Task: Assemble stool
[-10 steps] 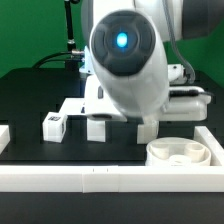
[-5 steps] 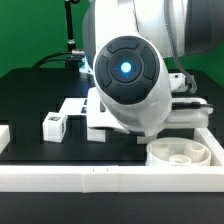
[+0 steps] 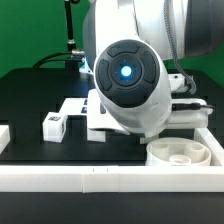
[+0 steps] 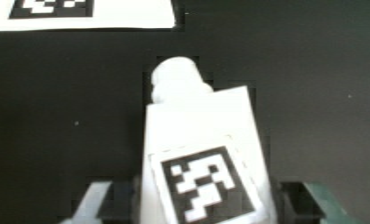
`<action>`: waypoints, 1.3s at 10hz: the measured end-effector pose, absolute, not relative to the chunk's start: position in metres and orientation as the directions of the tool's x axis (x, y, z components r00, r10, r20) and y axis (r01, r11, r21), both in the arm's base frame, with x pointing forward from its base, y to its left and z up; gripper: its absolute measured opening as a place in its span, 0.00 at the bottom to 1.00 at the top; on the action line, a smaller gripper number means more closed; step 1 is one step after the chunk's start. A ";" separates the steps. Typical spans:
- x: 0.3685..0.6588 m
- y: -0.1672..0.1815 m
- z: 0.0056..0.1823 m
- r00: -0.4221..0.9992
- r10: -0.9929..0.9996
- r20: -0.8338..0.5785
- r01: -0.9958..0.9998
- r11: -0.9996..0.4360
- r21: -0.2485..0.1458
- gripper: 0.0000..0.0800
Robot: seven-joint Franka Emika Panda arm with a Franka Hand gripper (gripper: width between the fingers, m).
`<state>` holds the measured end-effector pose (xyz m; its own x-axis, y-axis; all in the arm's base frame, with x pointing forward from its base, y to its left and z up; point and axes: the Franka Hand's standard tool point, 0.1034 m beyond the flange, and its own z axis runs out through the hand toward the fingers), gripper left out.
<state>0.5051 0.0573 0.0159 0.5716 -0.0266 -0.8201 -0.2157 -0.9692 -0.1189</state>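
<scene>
In the wrist view my gripper (image 4: 208, 205) is shut on a white stool leg (image 4: 196, 125). The leg's black-and-white tag faces the camera, and its rounded tip points toward the marker board (image 4: 75, 12). One finger (image 4: 104, 200) shows on each side of the leg. In the exterior view the arm's large joint hides the gripper and most of the held leg. The round seat disc (image 3: 180, 153) lies at the exterior view's lower right, inside the rail corner. Two more legs (image 3: 53, 124) (image 3: 97, 128) stand on the black table at the exterior view's left.
A long white border rail (image 3: 90, 178) runs along the front, and another piece of rail (image 3: 4, 136) sits at the exterior view's left edge. The marker board (image 3: 72, 104) lies behind the loose legs. Cables and a post stand at the back.
The arm has moved slightly lower. Its joint now covers most of the held leg, which showed under it one second ago. The loose legs and the seat have not moved.
</scene>
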 end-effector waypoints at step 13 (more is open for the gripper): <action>0.553 0.066 0.094 0.853 -0.054 -0.520 -0.164 -0.972 -0.168 0.41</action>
<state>0.5527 0.0660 0.0943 0.8527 -0.0544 -0.5196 -0.1643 -0.9720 -0.1677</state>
